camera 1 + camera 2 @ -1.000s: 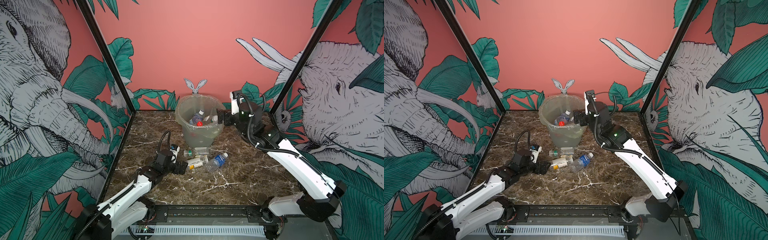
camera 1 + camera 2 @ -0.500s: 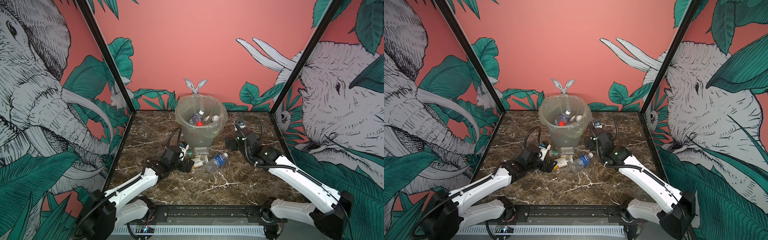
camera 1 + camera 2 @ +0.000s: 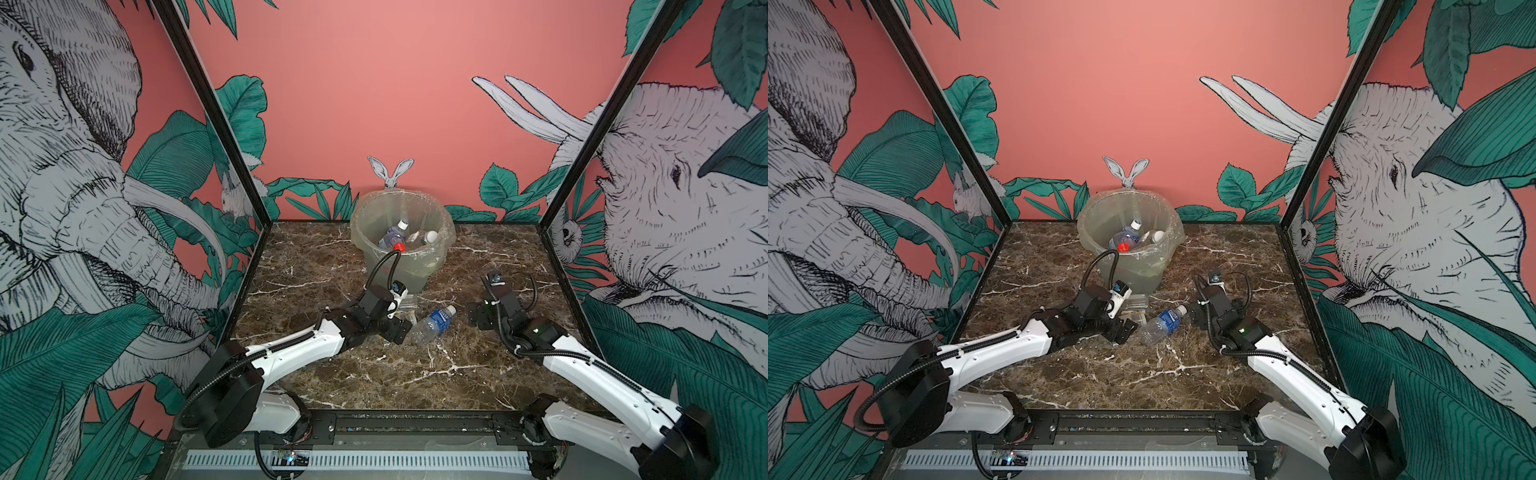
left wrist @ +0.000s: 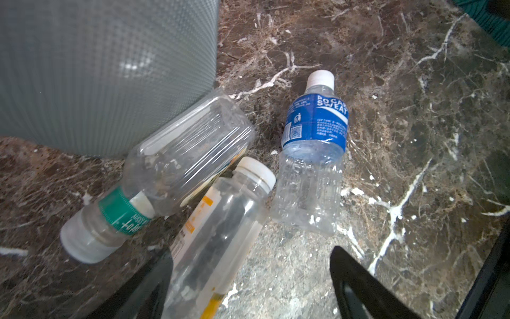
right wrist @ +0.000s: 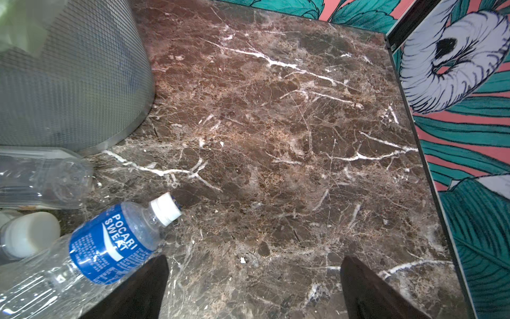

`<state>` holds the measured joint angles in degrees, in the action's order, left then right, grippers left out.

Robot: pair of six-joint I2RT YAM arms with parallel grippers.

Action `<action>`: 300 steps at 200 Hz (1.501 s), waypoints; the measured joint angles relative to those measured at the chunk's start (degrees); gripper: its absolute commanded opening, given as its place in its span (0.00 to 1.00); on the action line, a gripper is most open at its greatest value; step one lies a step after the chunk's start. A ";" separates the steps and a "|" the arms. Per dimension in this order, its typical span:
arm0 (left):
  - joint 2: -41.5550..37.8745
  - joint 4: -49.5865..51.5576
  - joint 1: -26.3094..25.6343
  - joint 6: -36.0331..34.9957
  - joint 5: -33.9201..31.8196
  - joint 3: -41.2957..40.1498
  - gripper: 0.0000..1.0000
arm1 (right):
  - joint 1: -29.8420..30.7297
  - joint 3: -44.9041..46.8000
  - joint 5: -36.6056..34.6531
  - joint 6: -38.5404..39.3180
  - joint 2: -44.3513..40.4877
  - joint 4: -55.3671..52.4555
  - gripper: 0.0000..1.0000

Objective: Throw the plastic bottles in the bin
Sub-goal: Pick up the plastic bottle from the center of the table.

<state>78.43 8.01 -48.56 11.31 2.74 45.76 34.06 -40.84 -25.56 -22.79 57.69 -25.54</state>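
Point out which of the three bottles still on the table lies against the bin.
The green-labelled bottle: its base end rests against the bin, unlike the blue-labelled bottle and yellow-labelled bottle.

Polished brown marble table point(image 5: 276, 138) with white veins; translucent grey-green plastic bin point(image 4: 96, 69), fine mesh-textured wall, lined with thin crinkled clear film; clear ribbed plastic bottles point(image 4: 311, 154), glossy printed labels, matt white caps

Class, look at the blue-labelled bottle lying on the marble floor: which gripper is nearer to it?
Left. The left gripper sits right beside the blue-labelled bottle, by its base end. The right gripper stands just past its cap end, jaws apart, touching nothing.
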 measured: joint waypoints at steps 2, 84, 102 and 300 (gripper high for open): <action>0.24 -0.02 -0.13 0.00 0.00 0.15 0.90 | -0.22 0.35 0.20 -0.04 -0.04 0.13 0.99; 9.73 -0.17 -6.47 -1.05 -0.70 8.68 0.90 | -8.37 11.63 6.49 -0.85 -3.06 8.20 0.99; 11.89 -0.20 -7.32 -1.07 -0.81 10.40 0.89 | -9.03 12.33 7.26 -1.03 -3.96 9.16 0.99; 25.81 4.44 -8.66 -2.60 -2.78 19.58 0.72 | -12.11 14.36 11.30 -2.34 -7.04 11.61 0.95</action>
<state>104.25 12.45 -57.21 8.71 -0.03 65.34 21.96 -26.48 -14.26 -25.12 50.65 -13.93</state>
